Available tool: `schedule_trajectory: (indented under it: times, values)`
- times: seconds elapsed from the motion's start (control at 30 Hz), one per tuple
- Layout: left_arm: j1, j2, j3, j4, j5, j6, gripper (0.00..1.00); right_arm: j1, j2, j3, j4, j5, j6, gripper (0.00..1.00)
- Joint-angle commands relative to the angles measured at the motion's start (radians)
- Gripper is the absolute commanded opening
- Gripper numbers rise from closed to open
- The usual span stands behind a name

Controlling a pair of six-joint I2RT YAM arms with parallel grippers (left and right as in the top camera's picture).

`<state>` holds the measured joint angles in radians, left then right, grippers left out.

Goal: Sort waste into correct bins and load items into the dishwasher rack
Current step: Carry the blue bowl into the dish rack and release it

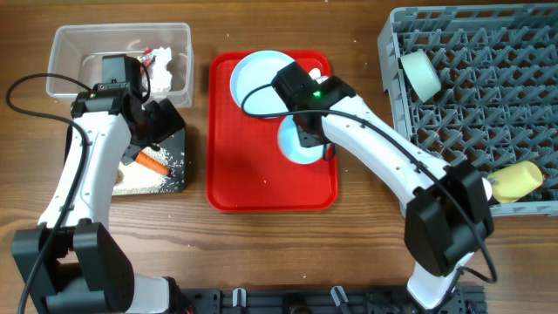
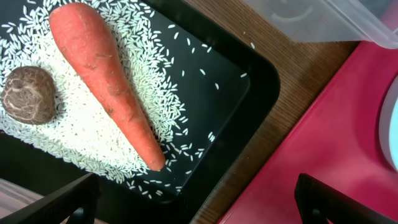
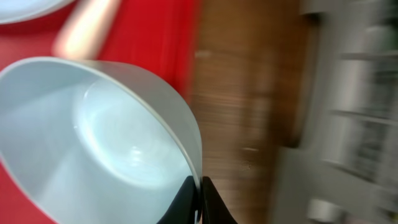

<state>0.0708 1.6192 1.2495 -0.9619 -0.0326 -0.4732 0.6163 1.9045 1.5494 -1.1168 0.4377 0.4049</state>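
My right gripper (image 3: 200, 199) is shut on the rim of a pale-blue bowl (image 3: 93, 143), one finger inside and one outside. In the overhead view that bowl (image 1: 296, 144) is over the red tray (image 1: 253, 183), in front of the large pale-blue plate (image 1: 253, 74). My left gripper (image 2: 199, 205) hangs open and holds nothing, over the black tray (image 2: 249, 81). In that tray lie the orange carrot (image 2: 106, 81), the brown lump (image 2: 28, 93) and scattered rice (image 2: 74, 137).
The clear tub (image 1: 65, 52) at the back left holds white tissue (image 1: 166, 70). The grey dishwasher rack (image 1: 471, 113) at the right carries another bowl (image 1: 421, 74) and a yellow cup (image 1: 516, 180). The right wrist view is blurred.
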Motion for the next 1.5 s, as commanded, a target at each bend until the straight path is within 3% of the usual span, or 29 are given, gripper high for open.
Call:
schedule_trajectory:
  times: [0.0,0.27,0.43,0.6,0.73,0.9,1.47]
  values:
    - [0.005,0.001,-0.006,0.0,-0.01,-0.006,1.0,0.0,-0.135,0.027,-0.049,0.383,-0.01,0.04]
    - [0.005,0.001,-0.006,0.0,-0.01,-0.006,1.0,-0.063,-0.315,0.027,-0.169,0.843,-0.013,0.04]
    - [0.005,0.001,-0.006,0.0,-0.01,-0.006,1.0,-0.287,-0.312,0.002,-0.182,0.808,-0.076,0.04]
    - [0.005,0.001,-0.006,0.0,-0.01,-0.006,1.0,-0.389,-0.291,-0.007,-0.194,0.671,-0.117,0.04]
    - [0.005,0.001,-0.006,0.0,-0.01,-0.006,1.0,-0.402,-0.19,-0.007,-0.216,0.624,-0.14,0.04]
    - [0.005,0.001,-0.006,0.0,-0.01,-0.006,1.0,-0.402,-0.06,-0.007,-0.303,0.705,-0.139,0.04]
    - [0.005,0.001,-0.006,0.0,-0.01,-0.006,1.0,-0.453,0.005,-0.024,-0.287,0.668,-0.181,0.04]
